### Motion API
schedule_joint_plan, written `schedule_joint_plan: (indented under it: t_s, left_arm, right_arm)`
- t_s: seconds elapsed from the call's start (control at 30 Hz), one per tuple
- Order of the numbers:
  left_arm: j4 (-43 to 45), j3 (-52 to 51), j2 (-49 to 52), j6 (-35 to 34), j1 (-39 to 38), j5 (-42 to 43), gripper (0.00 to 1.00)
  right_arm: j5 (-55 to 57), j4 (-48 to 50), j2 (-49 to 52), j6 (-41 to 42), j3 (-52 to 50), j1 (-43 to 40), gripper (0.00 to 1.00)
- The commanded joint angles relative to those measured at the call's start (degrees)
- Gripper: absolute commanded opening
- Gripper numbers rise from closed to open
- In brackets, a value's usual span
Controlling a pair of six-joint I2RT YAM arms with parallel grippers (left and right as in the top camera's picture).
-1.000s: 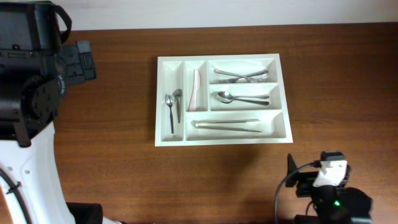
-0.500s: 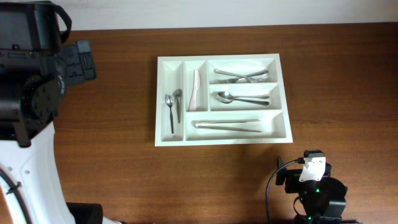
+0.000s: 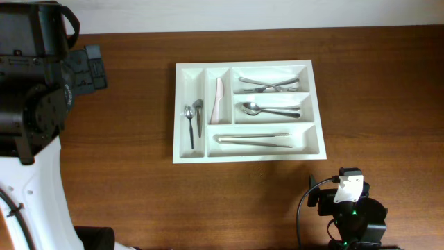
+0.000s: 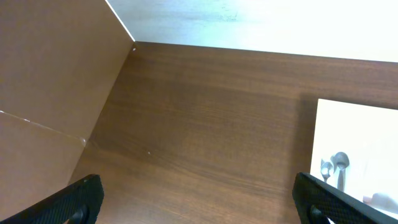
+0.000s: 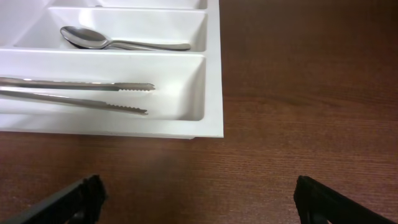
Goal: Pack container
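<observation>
White container [image 3: 178, 111] sits at centre of table [image 3: 125, 180]. Two teaspoons [image 3: 193, 118] in the 9 o'clock slot, pale utensil [image 3: 218, 101] in the next slot, forks [image 3: 269, 85] at 12, spoons [image 3: 270, 109] below them, tongs [image 3: 253, 139] at 6. Wide open and empty: left gripper [image 4: 199, 205], right gripper [image 5: 202, 202], the latter at container's 5 o'clock.

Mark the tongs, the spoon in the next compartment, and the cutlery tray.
tongs [image 5: 74, 83], right wrist view, middle of upper arm
spoon [image 5: 82, 37], right wrist view, bowl
cutlery tray [image 3: 177, 111], overhead view, left rim
</observation>
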Motion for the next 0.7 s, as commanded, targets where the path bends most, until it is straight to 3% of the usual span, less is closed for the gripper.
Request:
schedule_joint_plan:
  t_s: [0.0, 0.67]
  left_arm:
    - [0.1, 0.4, 0.0, 0.7, 0.2, -0.8, 0.99]
    - [0.1, 0.4, -0.2, 0.7, 0.2, -0.8, 0.99]
  right_arm:
    - [0.5, 0.4, -0.7, 0.3, -0.3, 0.4, 0.99]
    - [0.5, 0.4, -0.7, 0.3, -0.3, 0.4, 0.99]
